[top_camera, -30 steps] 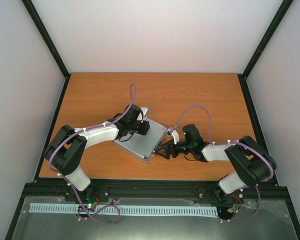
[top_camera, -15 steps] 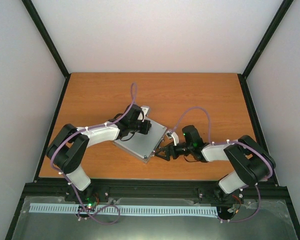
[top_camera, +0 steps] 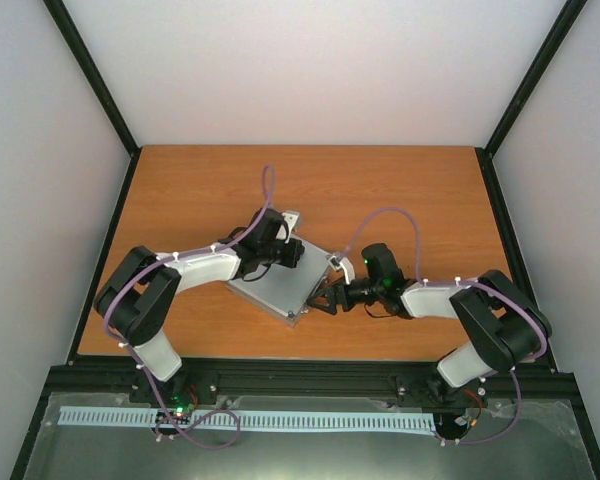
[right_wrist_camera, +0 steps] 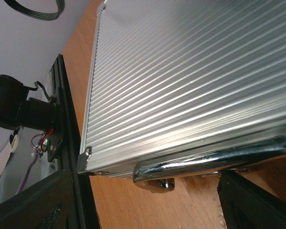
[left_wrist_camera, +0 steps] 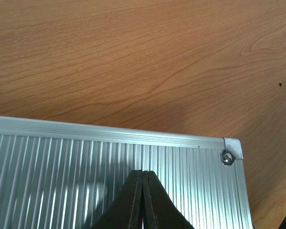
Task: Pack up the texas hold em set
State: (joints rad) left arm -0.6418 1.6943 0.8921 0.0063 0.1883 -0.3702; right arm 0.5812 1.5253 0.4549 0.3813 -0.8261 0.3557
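Note:
The texas hold em set shows only as its silver ribbed case [top_camera: 273,292], lying shut and flat on the wooden table [top_camera: 400,190]. My left gripper [top_camera: 296,254] is shut and its tips [left_wrist_camera: 143,172] rest on the ribbed lid [left_wrist_camera: 62,181], near a riveted corner [left_wrist_camera: 227,156]. My right gripper [top_camera: 325,298] is open at the case's right side. In the right wrist view its dark fingers [right_wrist_camera: 33,200] stand either side of the chrome handle [right_wrist_camera: 214,160] below the lid [right_wrist_camera: 190,71], not touching it. Whatever the case holds is hidden.
A black frame rail [top_camera: 300,375] runs along the table's near edge, and it also shows as a rail [right_wrist_camera: 69,143] close to the case's corner. White walls enclose the table on three sides.
My right gripper has crept a little left and up toward the case's handle side. The left gripper stays shut on the lid, and the case has not visibly shifted.

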